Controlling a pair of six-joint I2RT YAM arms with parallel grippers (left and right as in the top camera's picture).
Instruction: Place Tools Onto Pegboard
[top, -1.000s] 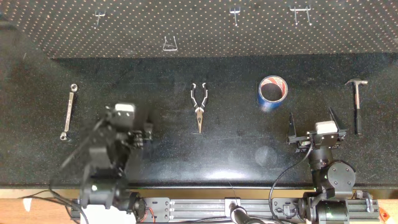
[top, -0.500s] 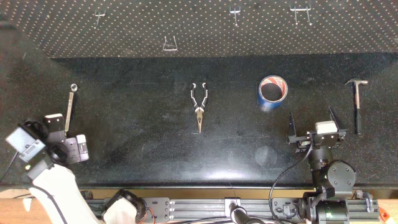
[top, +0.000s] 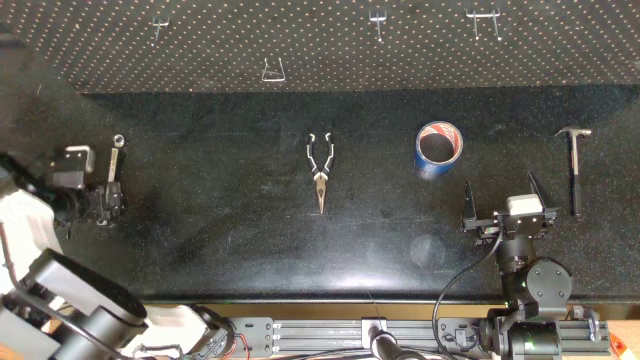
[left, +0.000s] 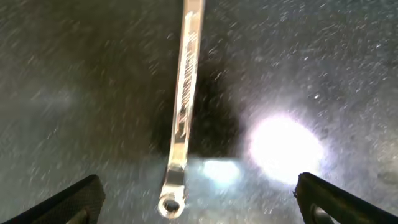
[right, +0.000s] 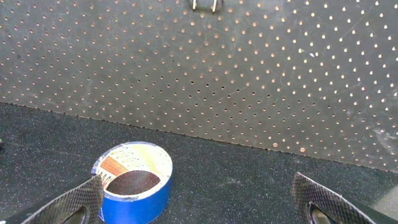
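The left fingers (left: 78, 200) are spread wide, the wrench (left: 184, 106) lying between them on the desk (left: 323, 56); the right fingers (right: 74, 202) (also spread) have the blue tape roll (right: 134, 183) ahead.

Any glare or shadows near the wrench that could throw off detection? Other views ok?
Left wrist view: a strong glare spot burns out the mat beside the wrench, which casts a dark shadow on that side. Top view: only a faint sheen near the mat's front edge, far from the wrench. Right wrist view: even light on tape roll and pegboard, no glare.
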